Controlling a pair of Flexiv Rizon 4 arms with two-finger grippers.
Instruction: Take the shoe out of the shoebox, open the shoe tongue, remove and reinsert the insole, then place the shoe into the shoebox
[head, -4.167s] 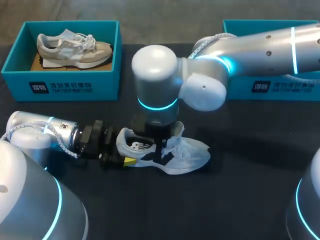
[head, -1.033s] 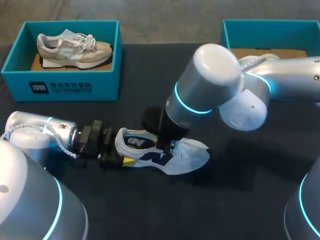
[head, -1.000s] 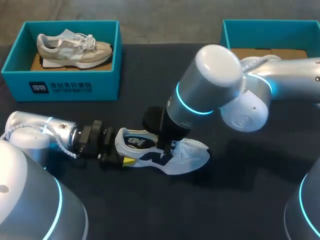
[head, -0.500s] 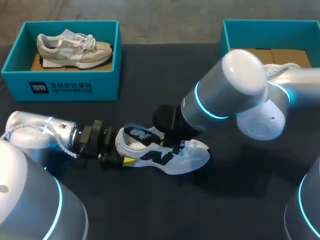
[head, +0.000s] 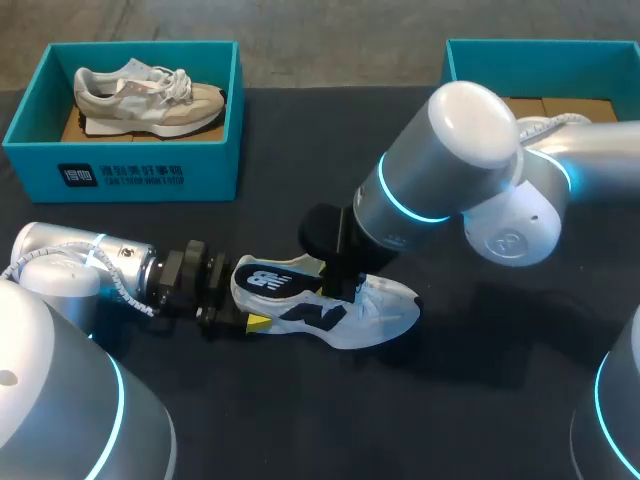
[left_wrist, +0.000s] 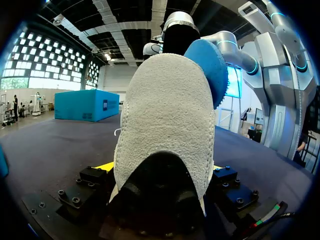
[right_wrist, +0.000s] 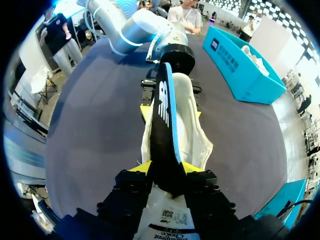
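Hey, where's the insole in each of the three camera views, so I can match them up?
Head view: the insole tilts up out of the shoe, mid-table.
Left wrist view: the insole shows blue beyond the heel.
Right wrist view: the insole stands on edge between the fingers of the right gripper.
Shared landmark: the white shoe, in all three.

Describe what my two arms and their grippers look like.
Left arm and right arm are silver-white rounded cylinders with glowing cyan rings at the joints and a white coiled cable on each. Left gripper and right gripper are black bolted blocks with yellow tips.
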